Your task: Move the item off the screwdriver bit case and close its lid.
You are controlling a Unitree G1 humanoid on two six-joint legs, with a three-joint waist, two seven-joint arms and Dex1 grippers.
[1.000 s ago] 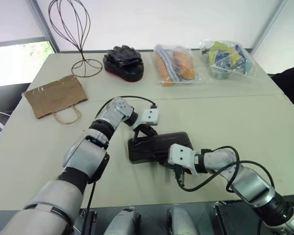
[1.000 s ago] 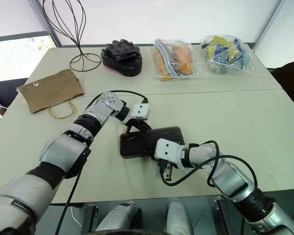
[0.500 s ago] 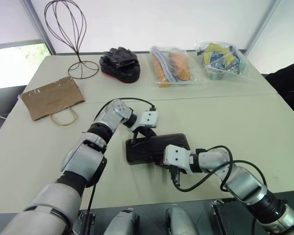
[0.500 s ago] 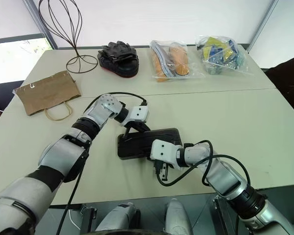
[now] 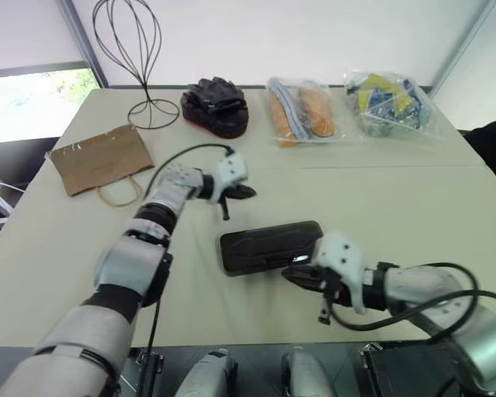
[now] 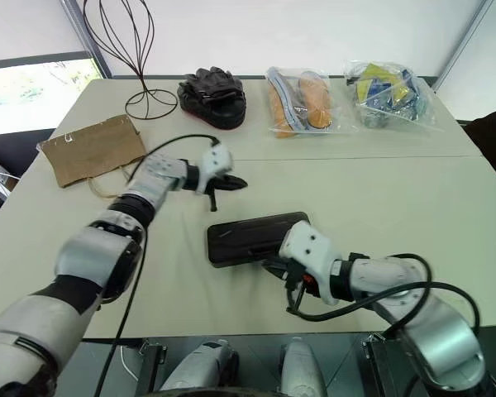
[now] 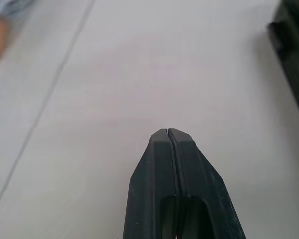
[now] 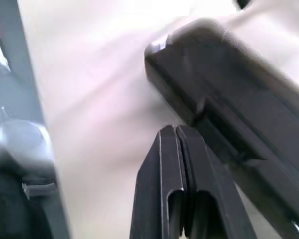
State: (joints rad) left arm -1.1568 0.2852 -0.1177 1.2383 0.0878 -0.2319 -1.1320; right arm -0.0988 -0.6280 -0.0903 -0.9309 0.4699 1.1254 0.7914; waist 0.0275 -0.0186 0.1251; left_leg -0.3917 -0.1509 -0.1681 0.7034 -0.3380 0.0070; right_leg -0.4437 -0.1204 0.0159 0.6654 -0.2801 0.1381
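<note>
1. The screwdriver bit case lies flat near the middle of the bench, its long side running left to right.
2. The lid is down on the case, so the dark shell shows as one closed slab with nothing lying on it.
3. The brown paper bag lies flat at the far left of the bench, well apart from the case, with its twine loop handles pointing toward the near edge.
4. The left hand hovers above the bench between the bag and the case, beyond the case's far long edge, near its left end, and not touching it.
5. In the left wrist view the two black fingers of that hand are pressed together along their length, gripping nothing, with a corner of the case at the edge of the view.
6. The right hand sits at the near long edge of the case, toward its right end; whether it touches the case I cannot tell.
7. The right wrist view shows its fingers closed against each other and empty, with the case's rounded corner just past the tips.
8. Along the far side of the bench stand a wire hat stand, a black glove bundle and two clear plastic snack bags.
</note>
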